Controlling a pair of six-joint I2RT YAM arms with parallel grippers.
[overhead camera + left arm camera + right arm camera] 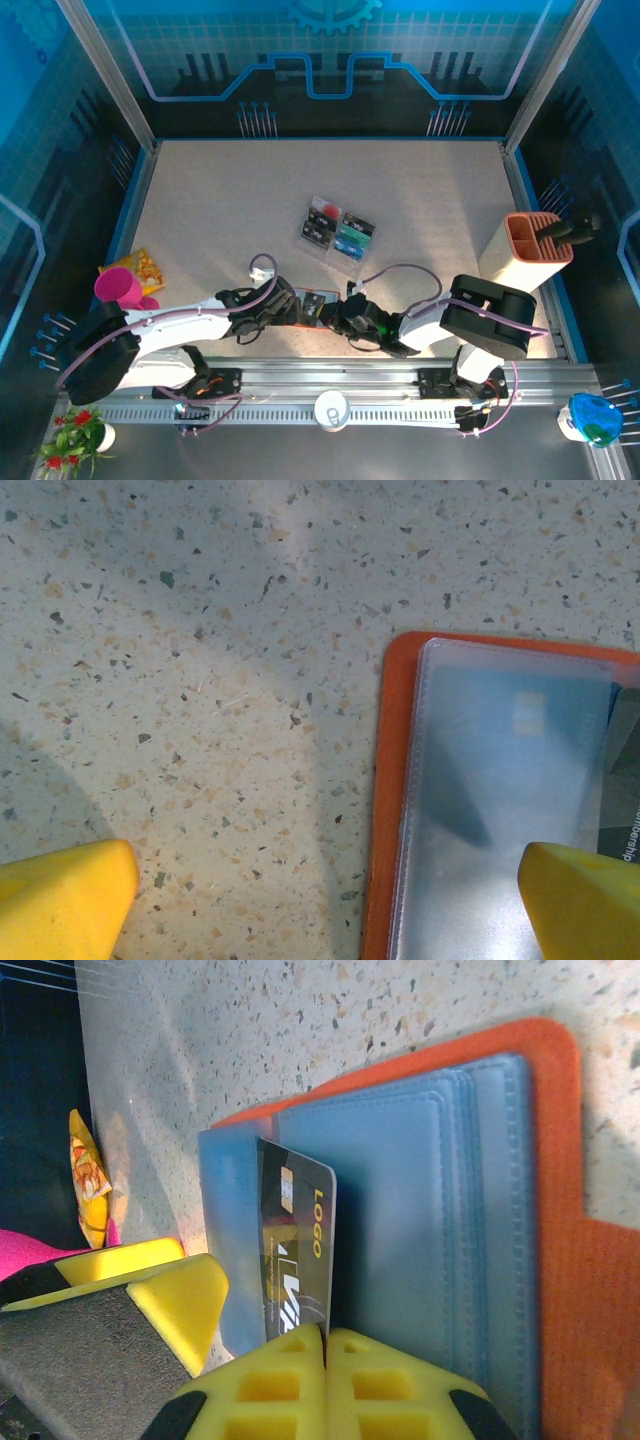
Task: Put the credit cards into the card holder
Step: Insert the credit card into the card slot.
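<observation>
The orange card holder (560, 1290) lies open on the table, its grey-blue pockets (420, 1210) facing up. My right gripper (325, 1335) is shut on a black credit card (295, 1250) with gold "LOGO" print, held on edge over the holder's left pocket. In the left wrist view my left gripper (325, 910) stands open and low over the holder's orange edge (385, 780), one fingertip over the clear pocket (500, 780), the other over bare table. From above, both grippers (290, 308) (332, 312) meet at the holder (303, 297) near the front edge. More credit cards (345, 240) sit farther back.
The other cards rest in a clear slotted tray (312, 232) mid-table. A tall beige-and-orange box (528, 250) stands at the right. A pink cup (120, 290) and a yellow snack bag (135, 265) lie at the left edge.
</observation>
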